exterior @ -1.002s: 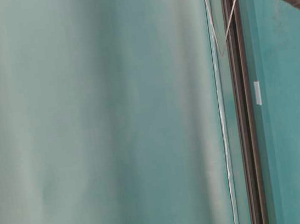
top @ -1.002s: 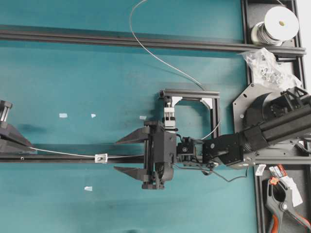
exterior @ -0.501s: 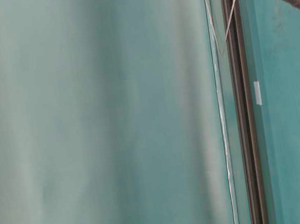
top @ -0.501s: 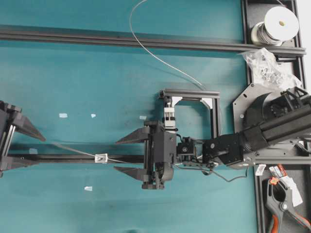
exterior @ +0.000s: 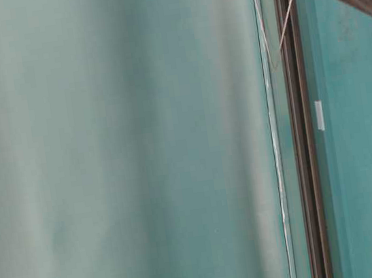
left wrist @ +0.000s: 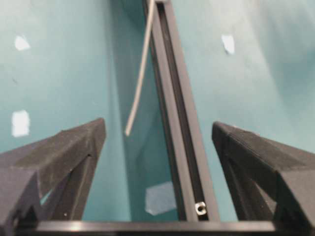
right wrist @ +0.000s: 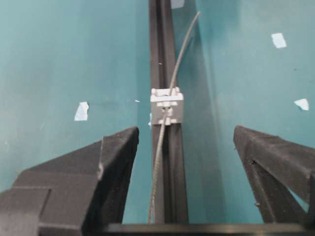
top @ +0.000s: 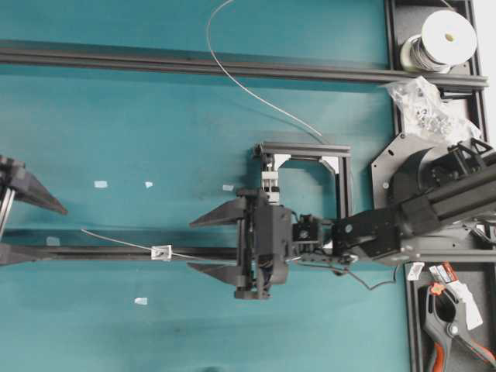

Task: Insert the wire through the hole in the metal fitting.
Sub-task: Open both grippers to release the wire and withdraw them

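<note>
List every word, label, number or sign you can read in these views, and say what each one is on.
No text can be read in any view.
White tag with red print beside the orange-handled black clamp: printing too small to read.
Small white tag on the dark rail at right: too small to read.
White tape scraps on the teal table: blank.
White wire spool: no label visible.

No readable text anywhere here: the red-and-white tag (top: 443, 273) beside the clamp (top: 452, 329) carries print too small to make out, and the white tape scraps (top: 101, 184) on the mat are blank.
</note>
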Tool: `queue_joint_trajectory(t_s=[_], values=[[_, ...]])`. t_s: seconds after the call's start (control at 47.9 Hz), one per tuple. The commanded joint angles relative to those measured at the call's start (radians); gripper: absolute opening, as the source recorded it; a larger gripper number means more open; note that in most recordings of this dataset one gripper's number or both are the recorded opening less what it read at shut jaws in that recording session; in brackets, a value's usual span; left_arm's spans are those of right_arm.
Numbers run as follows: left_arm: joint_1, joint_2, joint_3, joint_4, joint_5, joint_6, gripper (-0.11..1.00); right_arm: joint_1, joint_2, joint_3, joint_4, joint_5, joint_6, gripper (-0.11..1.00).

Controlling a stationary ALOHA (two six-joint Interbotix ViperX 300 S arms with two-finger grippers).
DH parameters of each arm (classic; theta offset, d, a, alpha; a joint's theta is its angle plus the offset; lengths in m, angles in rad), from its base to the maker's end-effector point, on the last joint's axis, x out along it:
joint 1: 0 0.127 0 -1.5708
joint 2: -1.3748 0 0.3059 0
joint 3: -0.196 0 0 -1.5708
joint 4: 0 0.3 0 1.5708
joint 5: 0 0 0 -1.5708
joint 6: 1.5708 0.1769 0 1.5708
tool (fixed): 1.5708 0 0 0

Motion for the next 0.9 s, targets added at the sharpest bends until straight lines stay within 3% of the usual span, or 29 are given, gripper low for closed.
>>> queue_joint_trajectory(t_s=[0.0, 0.313, 0.877], values=[[0.018, -0.052, 0.005, 0.002, -0.008, 0.003, 0.82, 0.000, -0.055, 0.014, -0.002, -0.025, -0.002, 0.87], [0.081, -0.187, 0.055, 0.002, -0.009, 0.034, 0.82, 0.000, -0.163, 0.114, -0.002, -0.138, -0.048, 0.87], [0.192, -0.503, 0.172, 0.005, -0.049, 0.072, 0.82, -0.031, -0.319, 0.207, -0.002, -0.221, -0.161, 0.87]])
